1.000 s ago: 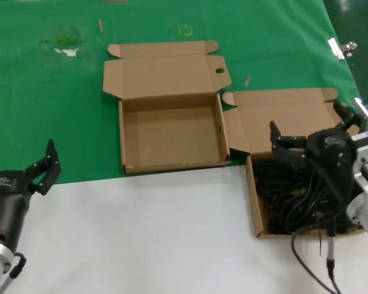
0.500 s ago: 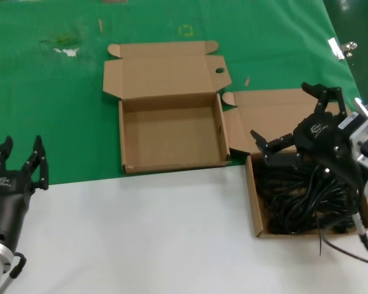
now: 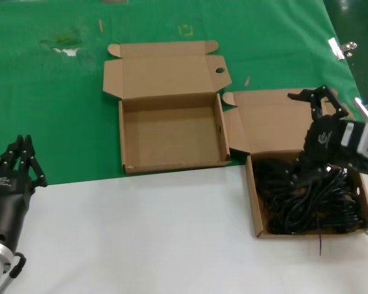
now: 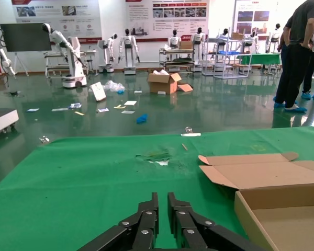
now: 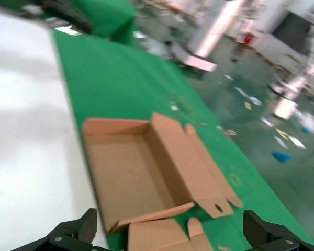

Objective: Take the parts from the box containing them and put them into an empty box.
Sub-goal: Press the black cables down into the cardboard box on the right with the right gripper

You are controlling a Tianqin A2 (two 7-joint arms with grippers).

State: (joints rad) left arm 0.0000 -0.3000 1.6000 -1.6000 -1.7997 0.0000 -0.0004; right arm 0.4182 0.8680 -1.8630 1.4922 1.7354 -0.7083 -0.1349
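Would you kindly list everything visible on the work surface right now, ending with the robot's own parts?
Empty box: one, brown cardboard, lid open with a round hole, on the green mat at centre.
Box of parts: one, brown cardboard, lid open, to the right, straddling mat and white surface.
Cables: tangled bundle, black, inside the right box.
Left tool: one, black, shut, parked at the near left.
Right tool: one, black, open, above the box of parts.
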